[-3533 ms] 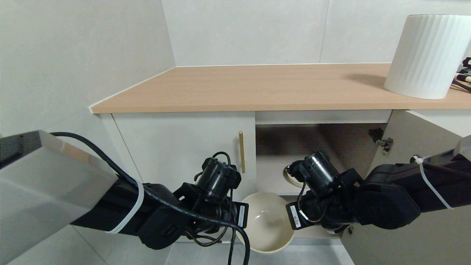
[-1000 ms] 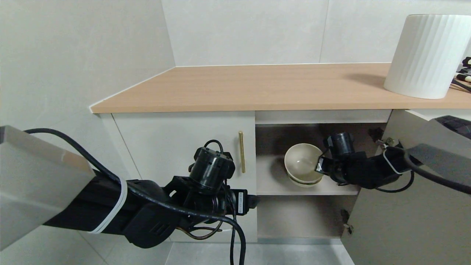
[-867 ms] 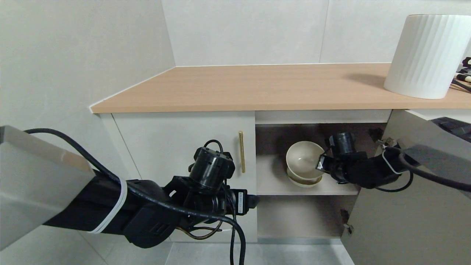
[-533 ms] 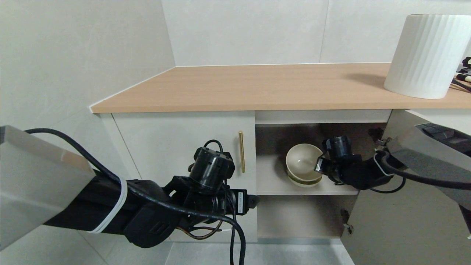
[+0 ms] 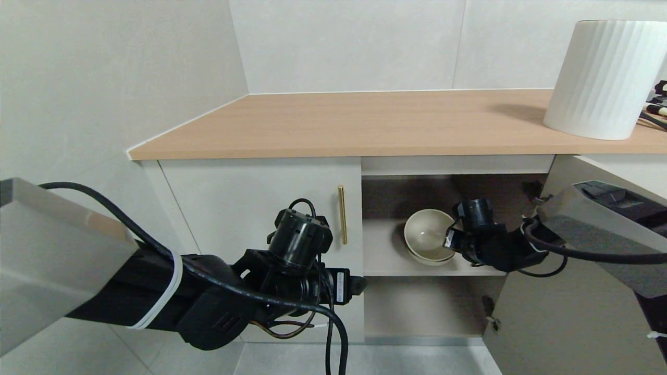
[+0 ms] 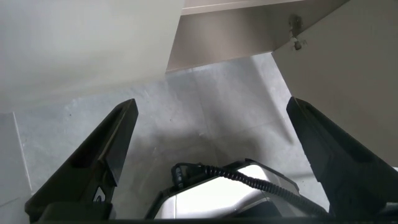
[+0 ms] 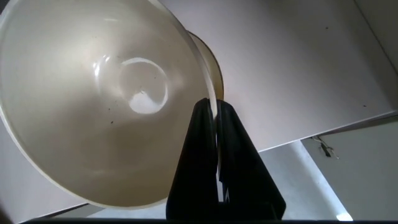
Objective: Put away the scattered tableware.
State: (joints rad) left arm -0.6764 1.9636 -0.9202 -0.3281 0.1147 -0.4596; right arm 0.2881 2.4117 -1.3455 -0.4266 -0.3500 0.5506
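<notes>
Lower bowl [image 7: 213, 62] mostly hidden under held bowl [image 7: 93, 99]; ribbed container [image 5: 604, 78] cropped.

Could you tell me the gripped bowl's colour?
The glazed round bowl is cream; right wrist view.

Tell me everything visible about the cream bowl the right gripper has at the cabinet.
The round cream bowl looks like glossy glazed ceramic, with a thin rim and a smooth, deep, empty inside with a small circular well at the bottom. It is tilted, mouth facing outward, above the cabinet shelf. The right gripper is shut on its rim, one finger inside and one outside. Just behind it sits a second bowl with a darker rim; whether the two touch cannot be told.
</notes>
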